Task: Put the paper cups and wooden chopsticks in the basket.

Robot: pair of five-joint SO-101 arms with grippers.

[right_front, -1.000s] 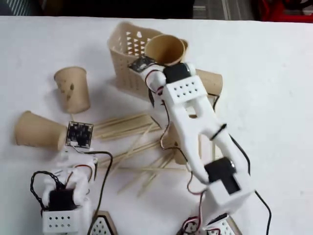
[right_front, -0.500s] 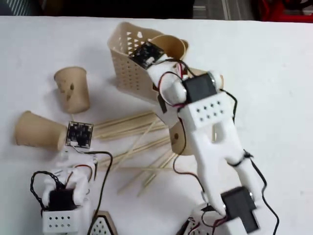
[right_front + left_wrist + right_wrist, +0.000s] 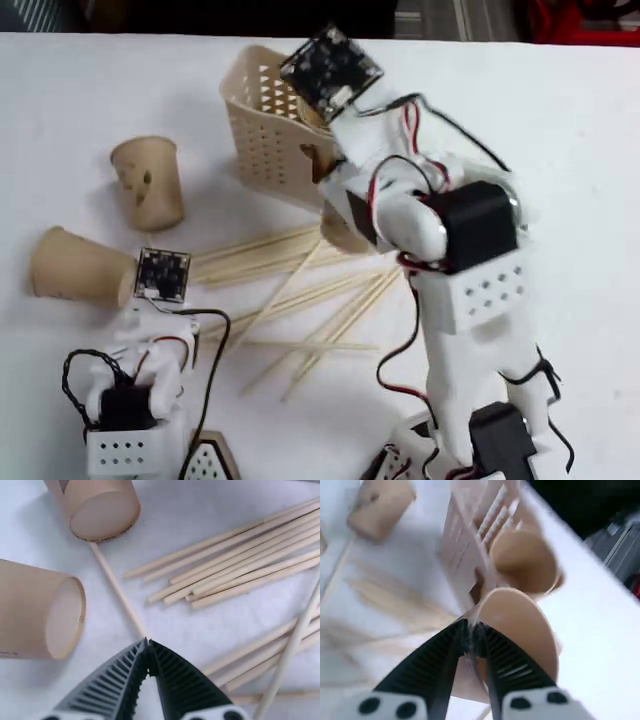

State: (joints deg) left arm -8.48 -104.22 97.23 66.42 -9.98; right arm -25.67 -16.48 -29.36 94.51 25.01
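Right wrist view has the right gripper [image 3: 470, 630] pinched narrow on the rim of a paper cup [image 3: 520, 630], held just beside the basket [image 3: 465, 545], where a second cup [image 3: 525, 560] lies inside. The left gripper [image 3: 147, 642] is closed, its tips meeting at the end of a single chopstick [image 3: 117, 592]; two loose cups [image 3: 35, 612] lie near it on the white table [image 3: 560, 120], and the other chopsticks [image 3: 300, 295] lie scattered between the arms

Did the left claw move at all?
No. The left claw stays right next to the cup lying on its side, just as before.
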